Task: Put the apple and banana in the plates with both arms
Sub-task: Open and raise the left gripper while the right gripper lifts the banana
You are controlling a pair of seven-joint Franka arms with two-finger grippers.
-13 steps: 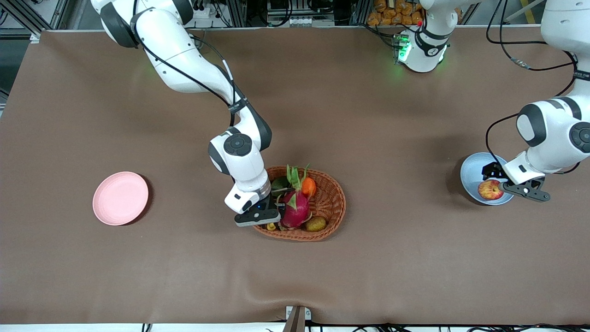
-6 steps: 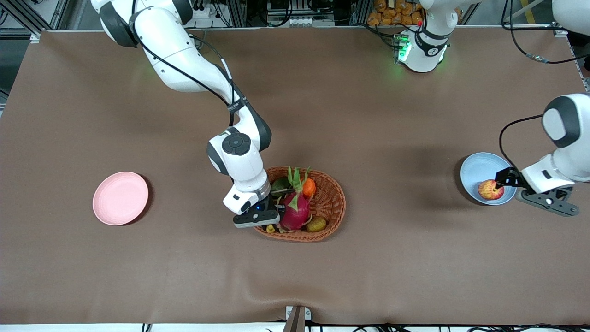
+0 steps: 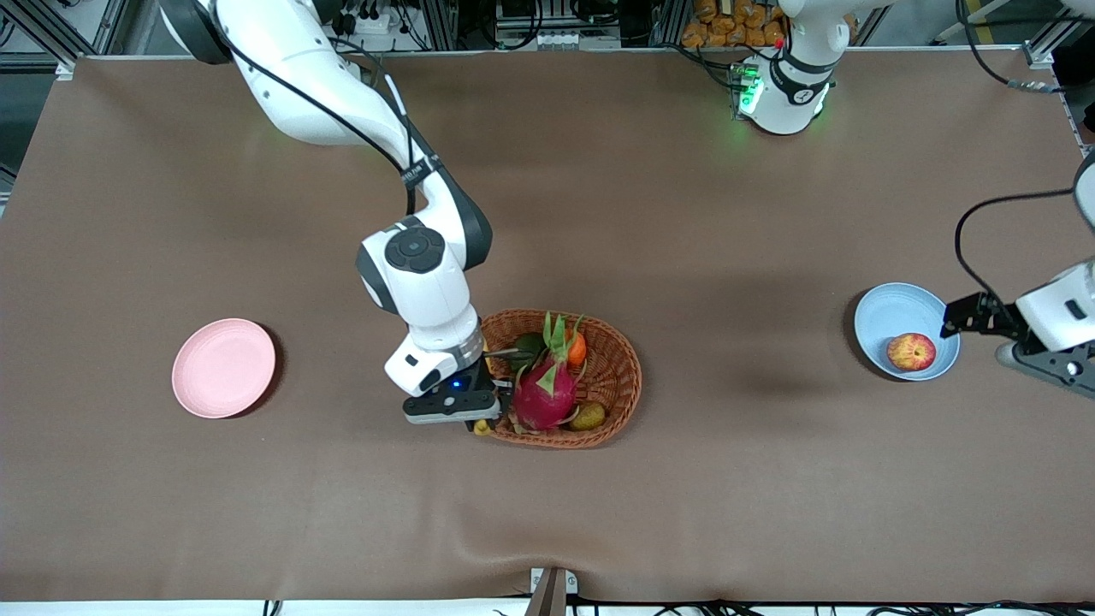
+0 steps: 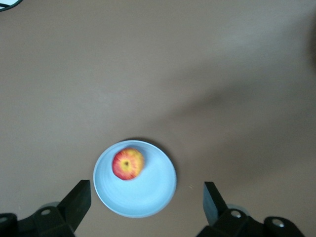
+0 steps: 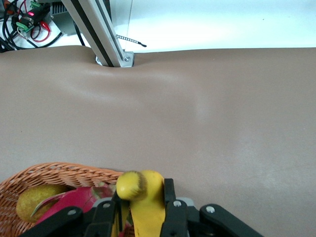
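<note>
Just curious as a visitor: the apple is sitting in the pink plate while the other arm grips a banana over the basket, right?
Not quite: the apple lies in the light blue plate, as the front view shows. The pink plate holds nothing. The right tool does grip the banana at the basket.

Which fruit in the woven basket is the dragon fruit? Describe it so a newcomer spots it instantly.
Find the brown oval basket at the middle of the table, where the right gripper holds the banana at its rim. The dragon fruit is the largest fruit inside: magenta with green leafy spikes, unlike the small orange fruit and the dull pear beside it.
</note>
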